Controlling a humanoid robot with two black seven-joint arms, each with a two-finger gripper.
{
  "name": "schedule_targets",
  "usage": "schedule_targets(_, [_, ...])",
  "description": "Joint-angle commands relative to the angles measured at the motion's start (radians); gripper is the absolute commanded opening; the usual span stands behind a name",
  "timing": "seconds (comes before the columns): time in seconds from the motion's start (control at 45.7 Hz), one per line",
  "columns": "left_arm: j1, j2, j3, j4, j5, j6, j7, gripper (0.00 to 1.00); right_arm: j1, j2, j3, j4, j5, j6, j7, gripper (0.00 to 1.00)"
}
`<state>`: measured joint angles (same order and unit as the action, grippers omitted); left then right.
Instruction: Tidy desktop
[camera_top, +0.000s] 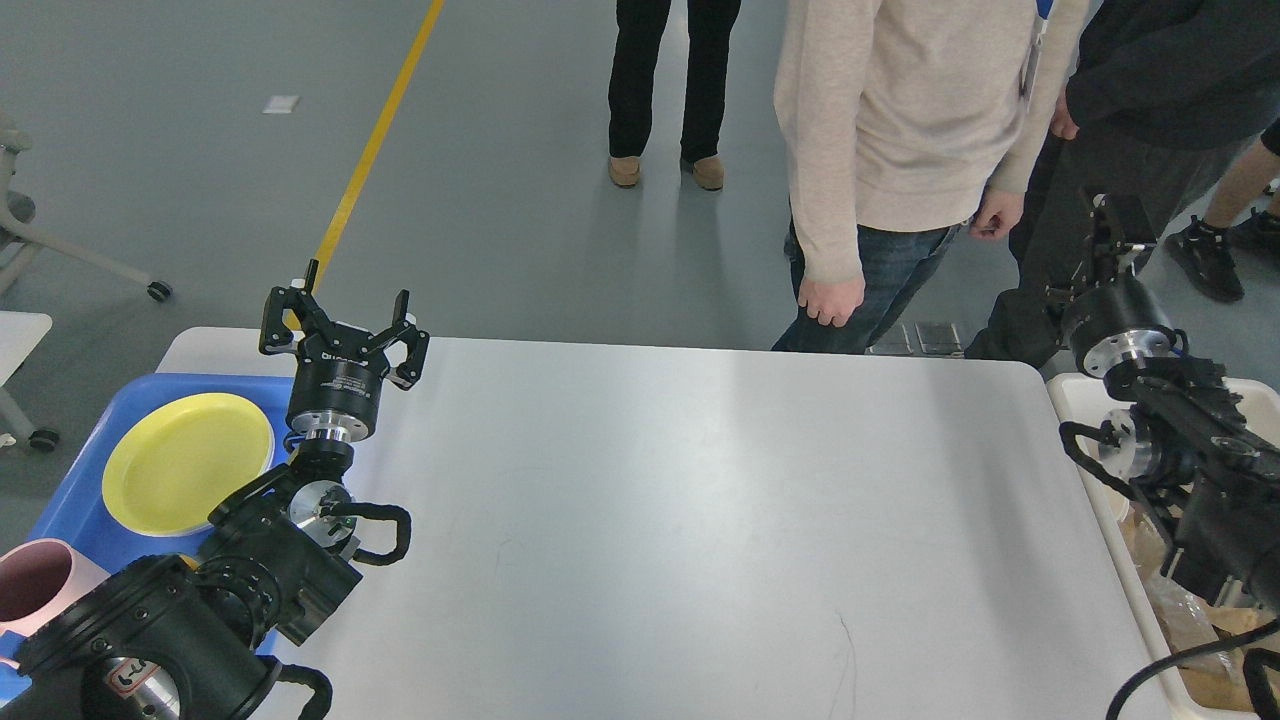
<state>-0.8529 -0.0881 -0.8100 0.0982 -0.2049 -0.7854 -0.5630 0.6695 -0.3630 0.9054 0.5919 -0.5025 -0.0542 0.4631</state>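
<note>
Our left gripper (335, 308) stood spread and empty above the desktop's (700, 520) far-left corner; our right gripper's (1108, 225) state we couldn't tell. The desktop looked rigid, smooth, offering no handhold.

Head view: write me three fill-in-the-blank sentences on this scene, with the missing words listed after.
1. The plate lying in the blue tray is ____ in colour.
2. The left gripper has its fingers ____.
3. The desktop is ____ in colour.
4. The pink cup stands in the tray at the ____ edge of the view.

Missing words: yellow; open; white; left
</note>
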Motion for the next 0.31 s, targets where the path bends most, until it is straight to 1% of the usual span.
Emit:
schedule_targets(0.0, [0.0,0.001,0.0,0.0,-0.001,0.0,0.0,0.96,-0.042,0.029,0.044,0.042,-0.001,0.001,0.006,1.0])
schedule_targets(0.285, [0.0,-0.001,0.0,0.0,0.001,0.0,0.0,0.96,-0.061,0.076,0.09,0.059,-0.001,0.002,0.008,1.0])
